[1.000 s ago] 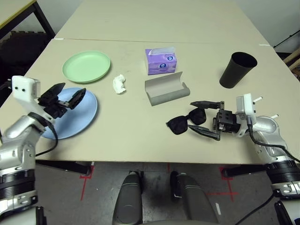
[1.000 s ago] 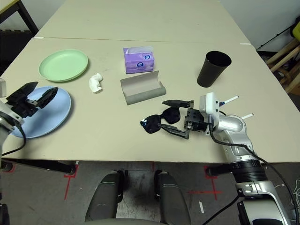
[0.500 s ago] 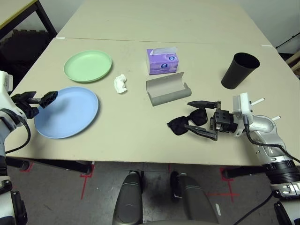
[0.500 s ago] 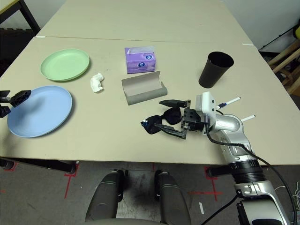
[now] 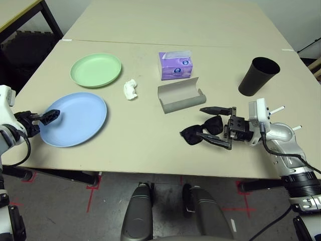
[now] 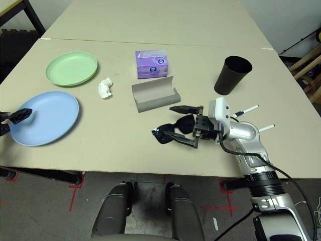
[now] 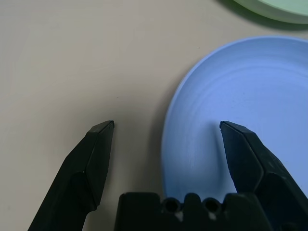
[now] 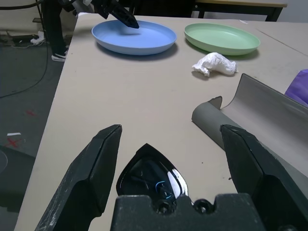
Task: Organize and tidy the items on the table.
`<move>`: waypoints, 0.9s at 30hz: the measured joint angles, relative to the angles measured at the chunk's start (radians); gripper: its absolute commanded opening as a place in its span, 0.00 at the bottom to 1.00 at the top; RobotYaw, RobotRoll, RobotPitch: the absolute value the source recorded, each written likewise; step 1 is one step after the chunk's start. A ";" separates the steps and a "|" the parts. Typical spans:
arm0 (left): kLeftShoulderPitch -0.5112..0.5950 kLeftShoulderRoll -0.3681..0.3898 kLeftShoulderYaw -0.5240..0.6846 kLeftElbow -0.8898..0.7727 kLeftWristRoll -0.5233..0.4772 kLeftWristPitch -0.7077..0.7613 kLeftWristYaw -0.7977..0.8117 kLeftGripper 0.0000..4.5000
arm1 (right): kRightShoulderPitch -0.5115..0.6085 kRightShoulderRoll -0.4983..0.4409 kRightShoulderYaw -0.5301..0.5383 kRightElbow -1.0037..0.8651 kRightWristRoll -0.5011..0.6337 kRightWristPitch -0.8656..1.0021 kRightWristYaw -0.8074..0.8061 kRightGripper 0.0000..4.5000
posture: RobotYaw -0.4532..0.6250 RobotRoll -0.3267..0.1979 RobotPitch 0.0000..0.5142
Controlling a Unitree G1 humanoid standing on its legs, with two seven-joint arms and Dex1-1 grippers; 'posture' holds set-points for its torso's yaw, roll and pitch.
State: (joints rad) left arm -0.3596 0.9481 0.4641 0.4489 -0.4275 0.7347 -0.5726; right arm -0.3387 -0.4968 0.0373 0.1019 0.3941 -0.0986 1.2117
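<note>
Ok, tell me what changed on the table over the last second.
The left pincer drew back from over the middle of the light blue plate to its outer rim, open, straddling that edge without gripping. The right pincer stayed put, open around the black sunglasses. Nothing was grasped or released, and no item shifted on the table.
</note>
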 measured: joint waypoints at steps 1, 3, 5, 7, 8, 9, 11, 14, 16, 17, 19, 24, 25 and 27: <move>0.004 0.000 0.001 -0.003 0.000 0.002 0.000 0.87 | 0.000 0.000 0.000 -0.002 0.000 0.001 -0.002 1.00 | 0.57 0.62 0.30; 0.014 0.001 0.001 -0.007 0.000 0.009 0.000 0.70 | 0.000 0.000 0.001 -0.003 0.000 0.004 -0.005 1.00 | 0.57 0.62 0.30; 0.018 0.001 0.002 -0.008 0.000 0.018 0.000 0.52 | 0.000 0.000 0.001 -0.007 0.000 0.008 -0.009 1.00 | 0.57 0.62 0.30; 0.019 0.001 0.006 -0.015 -0.002 0.032 0.000 0.34 | -0.001 0.000 0.001 -0.013 0.000 0.009 -0.011 1.00 | 0.57 0.62 0.30; 0.020 0.001 0.007 -0.019 -0.003 0.040 0.000 0.25 | -0.002 0.000 0.001 -0.018 0.000 0.009 -0.011 1.00 | 0.57 0.62 0.30; 0.022 0.001 0.007 -0.027 -0.004 0.048 -0.001 0.16 | -0.003 0.000 0.001 -0.020 0.000 0.009 -0.011 1.00 | 0.57 0.62 0.30; 0.024 0.002 0.017 -0.044 -0.007 0.056 -0.006 0.01 | -0.004 0.000 0.001 -0.020 0.000 0.009 -0.011 1.00 | 0.57 0.62 0.30; 0.026 0.004 0.029 -0.060 -0.017 0.068 -0.015 0.01 | -0.005 0.000 0.001 -0.020 0.000 0.009 -0.011 1.00 | 0.57 0.62 0.30; 0.027 0.004 0.030 -0.061 -0.018 0.075 -0.015 0.01 | -0.005 0.000 0.001 -0.020 0.000 0.009 -0.011 1.00 | 0.57 0.62 0.30; 0.027 0.004 0.031 -0.063 -0.019 0.078 -0.015 0.01 | -0.005 0.000 0.001 -0.020 0.000 0.009 -0.011 1.00 | 0.57 0.62 0.30; 0.027 0.004 0.034 -0.070 -0.021 0.085 -0.016 0.01 | -0.005 0.000 0.001 -0.020 0.000 0.009 -0.011 1.00 | 0.57 0.62 0.30; 0.024 0.004 0.043 -0.075 -0.028 0.107 -0.018 0.01 | -0.005 0.000 0.001 -0.020 -0.001 0.009 -0.012 1.00 | 0.56 0.62 0.29; 0.022 0.004 0.046 -0.074 -0.031 0.112 -0.019 0.01 | -0.006 0.000 0.001 -0.020 -0.002 0.009 -0.013 1.00 | 0.56 0.62 0.29; 0.018 0.003 0.057 -0.073 -0.042 0.128 -0.019 0.01 | -0.007 0.000 0.001 -0.020 -0.002 0.009 -0.013 1.00 | 0.56 0.62 0.29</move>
State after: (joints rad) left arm -0.3416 0.9510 0.5208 0.3761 -0.4696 0.8624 -0.5916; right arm -0.3452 -0.4967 0.0384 0.0815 0.3920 -0.0895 1.1984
